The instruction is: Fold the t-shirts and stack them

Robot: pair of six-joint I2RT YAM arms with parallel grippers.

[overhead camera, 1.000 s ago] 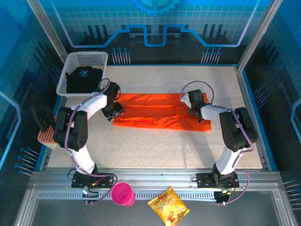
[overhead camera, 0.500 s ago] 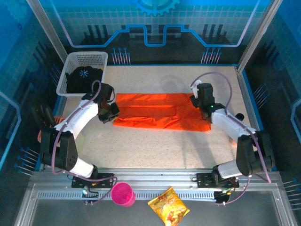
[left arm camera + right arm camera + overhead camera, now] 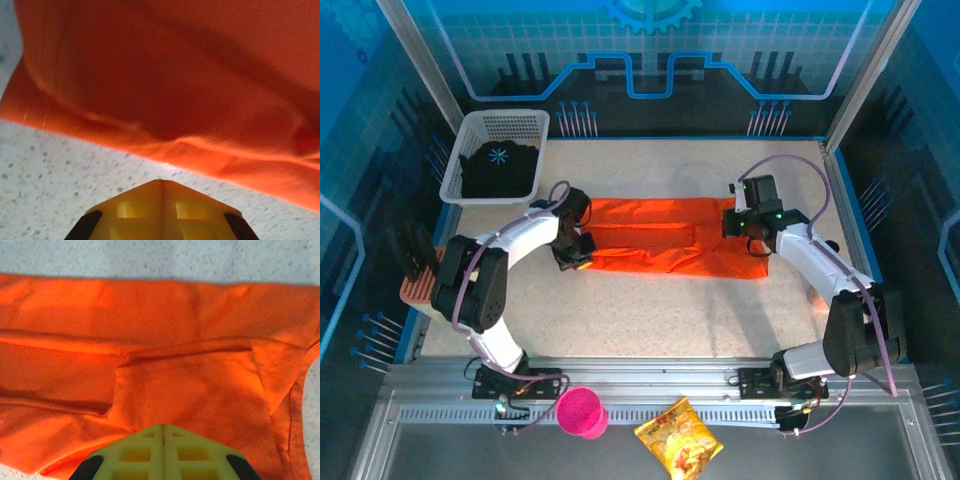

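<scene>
The bright-orange t-shirt (image 3: 670, 238) lies on the table folded into a long left-to-right strip. My left gripper (image 3: 576, 252) is at the strip's left end. In the left wrist view its yellow fingers (image 3: 162, 186) are pressed together with nothing between them, just above the speckled table and short of the orange cloth's (image 3: 165, 85) edge. My right gripper (image 3: 733, 226) is over the right part of the strip. Its fingers (image 3: 163, 429) are shut over the orange cloth (image 3: 160, 355), and no cloth shows between them. The black t-shirt (image 3: 500, 168) with a pale-blue print sits in the basket.
The white mesh basket (image 3: 472, 132) stands at the back left corner. A black object (image 3: 410, 250) and an orange-ridged block (image 3: 418, 288) sit at the left table edge. On the front rail are a pink cup (image 3: 582, 412) and a yellow snack bag (image 3: 678, 438).
Both grippers went from open to shut, the left first and the right just now. The left gripper moved right and a little nearer along the shirt's left end. The right wrist turned a lot.
</scene>
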